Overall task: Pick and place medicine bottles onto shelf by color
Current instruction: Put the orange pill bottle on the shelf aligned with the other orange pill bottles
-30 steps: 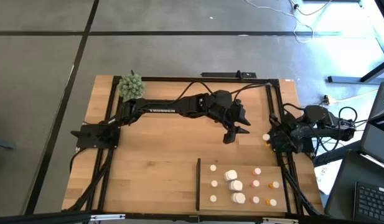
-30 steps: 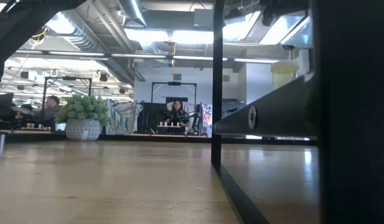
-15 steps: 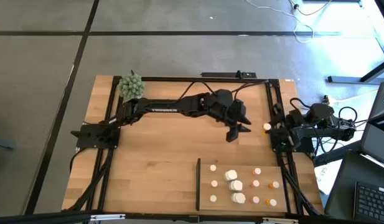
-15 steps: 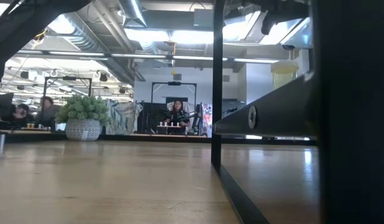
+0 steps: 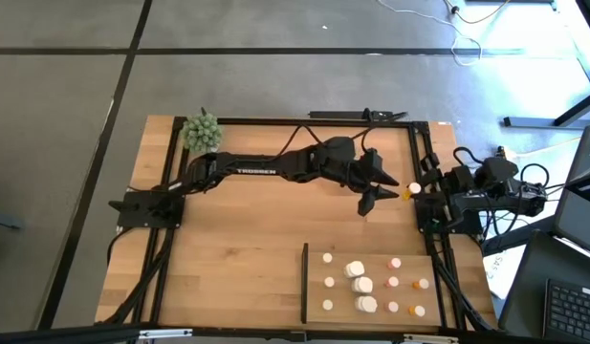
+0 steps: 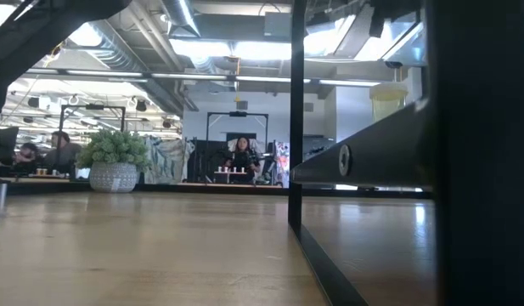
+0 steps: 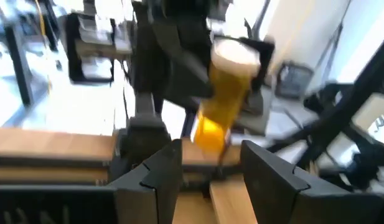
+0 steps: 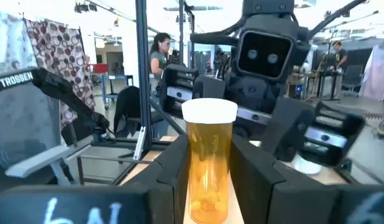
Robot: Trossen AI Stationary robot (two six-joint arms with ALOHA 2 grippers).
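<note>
Shelf (image 5: 371, 263), lower right, holds about a dozen bottles; right gripper (image 5: 421, 183) clasps one orange bottle (image 8: 208, 163) unplaced; left gripper (image 5: 382, 191) is part open, facing it.

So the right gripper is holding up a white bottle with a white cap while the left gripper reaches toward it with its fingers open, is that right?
Not quite: the bottle is orange with a white cap, as the right wrist view shows. The rest holds: the right gripper is shut on it at the table's right edge, and the left gripper reaches toward it, fingers open in the left wrist view.
</note>
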